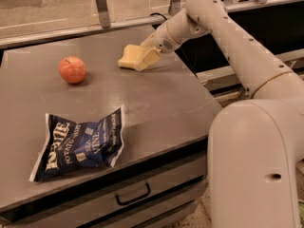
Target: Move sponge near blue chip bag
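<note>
The pale yellow sponge (127, 57) lies on the grey table (156, 103) at the far right, near the back edge. My gripper (143, 58) reaches down from the right and sits right against the sponge's right side, overlapping it. The blue chip bag (80, 145) lies flat and crinkled at the front left of the table, well apart from the sponge.
A round orange-red apple (72, 70) sits at the back left of the table. A glass rail with metal posts (101, 6) runs along the back edge. My arm (237, 46) arches over the table's right edge. A drawer with a handle (133, 195) is below the front edge.
</note>
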{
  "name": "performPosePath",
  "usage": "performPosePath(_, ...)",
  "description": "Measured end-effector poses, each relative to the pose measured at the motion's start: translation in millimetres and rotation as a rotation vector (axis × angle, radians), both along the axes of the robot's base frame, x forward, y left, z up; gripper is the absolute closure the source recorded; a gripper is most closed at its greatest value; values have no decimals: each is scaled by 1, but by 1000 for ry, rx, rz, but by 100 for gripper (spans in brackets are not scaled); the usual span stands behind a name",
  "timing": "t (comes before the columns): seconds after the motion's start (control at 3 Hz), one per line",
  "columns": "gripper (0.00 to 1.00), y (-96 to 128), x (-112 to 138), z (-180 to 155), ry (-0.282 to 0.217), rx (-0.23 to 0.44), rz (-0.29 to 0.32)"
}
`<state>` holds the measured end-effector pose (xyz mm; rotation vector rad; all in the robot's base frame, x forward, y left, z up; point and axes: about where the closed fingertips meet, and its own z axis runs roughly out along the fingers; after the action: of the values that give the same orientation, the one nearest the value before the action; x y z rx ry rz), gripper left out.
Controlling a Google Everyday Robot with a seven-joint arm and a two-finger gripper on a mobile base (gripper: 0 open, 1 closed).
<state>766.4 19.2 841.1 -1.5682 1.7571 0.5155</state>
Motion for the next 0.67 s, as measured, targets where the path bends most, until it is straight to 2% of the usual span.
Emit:
performPosePath(0.33,53,1,-2,-5,15,-7,13)
performPosePath(0.67,69,0,-5,-2,7,-7,32)
